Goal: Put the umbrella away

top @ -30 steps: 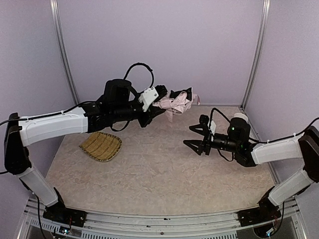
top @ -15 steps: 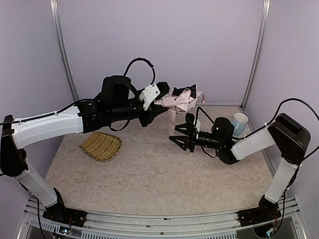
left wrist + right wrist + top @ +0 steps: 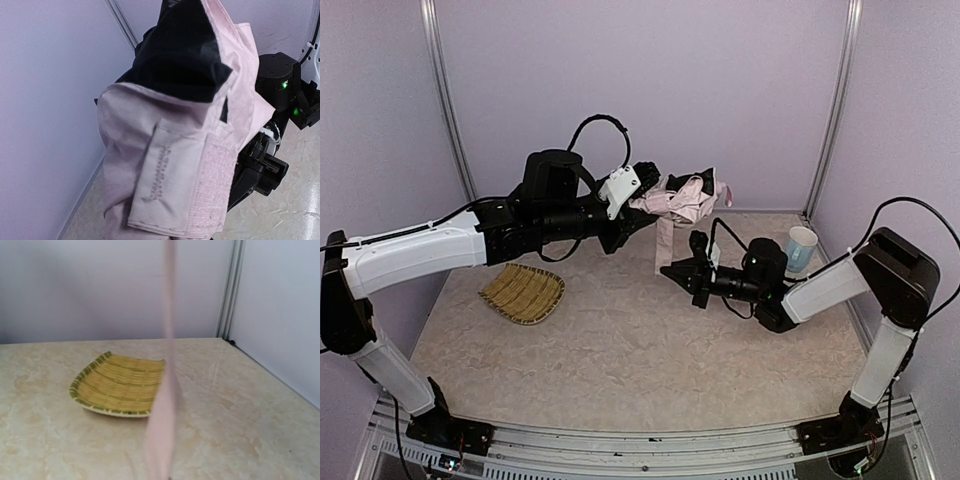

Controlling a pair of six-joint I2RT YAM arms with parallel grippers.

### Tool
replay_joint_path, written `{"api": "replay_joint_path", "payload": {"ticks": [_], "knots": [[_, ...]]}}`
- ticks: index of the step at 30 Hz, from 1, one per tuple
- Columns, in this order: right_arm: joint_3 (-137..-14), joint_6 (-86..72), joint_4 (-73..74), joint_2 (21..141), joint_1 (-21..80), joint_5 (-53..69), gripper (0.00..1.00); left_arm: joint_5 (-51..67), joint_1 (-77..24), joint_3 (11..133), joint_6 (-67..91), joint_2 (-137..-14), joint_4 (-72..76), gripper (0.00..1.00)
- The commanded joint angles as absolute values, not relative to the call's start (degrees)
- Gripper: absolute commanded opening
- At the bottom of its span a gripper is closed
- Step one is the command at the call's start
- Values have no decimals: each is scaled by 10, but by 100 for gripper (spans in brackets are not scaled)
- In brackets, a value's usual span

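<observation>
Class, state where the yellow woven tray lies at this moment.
Top view: the yellow woven tray lies on the table, left side, just below the left arm in the picture. In the right wrist view it sits behind the hanging pink strap.

— How many umbrellas?
— One pale pink fabric folding umbrella [image 3: 682, 200], far middle.
— Trays?
— One yellow woven shallow tray [image 3: 523, 293], on the left.
— Cups?
— One pale whitish-blue round cup [image 3: 801, 248], far right.
— Arms?
— Two black-and-white robot arms: the left arm [image 3: 420, 250] and the right arm [image 3: 820, 288].
</observation>
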State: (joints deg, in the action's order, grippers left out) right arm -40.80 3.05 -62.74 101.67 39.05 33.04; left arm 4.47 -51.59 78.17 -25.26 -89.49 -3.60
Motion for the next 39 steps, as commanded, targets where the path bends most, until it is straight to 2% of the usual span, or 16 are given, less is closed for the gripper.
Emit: {"api": "replay_joint_path", "payload": {"ticks": [1, 6, 10, 13, 21, 27, 31, 34, 39], "knots": [[-387, 33, -615, 974, 367, 373, 0, 60, -498, 812, -226, -864, -17, 0], [-397, 58, -527, 969, 346, 341, 0, 119, -486, 822, -205, -863, -24, 0], [-389, -19, -667, 1020, 279, 342, 0, 216, -507, 833, -232, -856, -46, 0], [-450, -51, -711, 1066, 237, 362, 0, 298, -514, 851, -257, -863, -92, 0], [-663, -19, -675, 1117, 177, 478, 0, 423, -490, 910, -344, -924, -271, 0], [-743, 129, -515, 1064, 171, 554, 0, 452, -486, 957, -482, -1000, -457, 0], [-783, 228, -425, 1039, 171, 565, 0, 461, -523, 981, -578, -1049, -570, 0], [-805, 272, -400, 1023, 175, 569, 0, 489, -516, 992, -587, -1071, -596, 0], [-783, 318, -405, 964, 209, 530, 0, 507, -490, 944, -472, -1073, -494, 0]]}}
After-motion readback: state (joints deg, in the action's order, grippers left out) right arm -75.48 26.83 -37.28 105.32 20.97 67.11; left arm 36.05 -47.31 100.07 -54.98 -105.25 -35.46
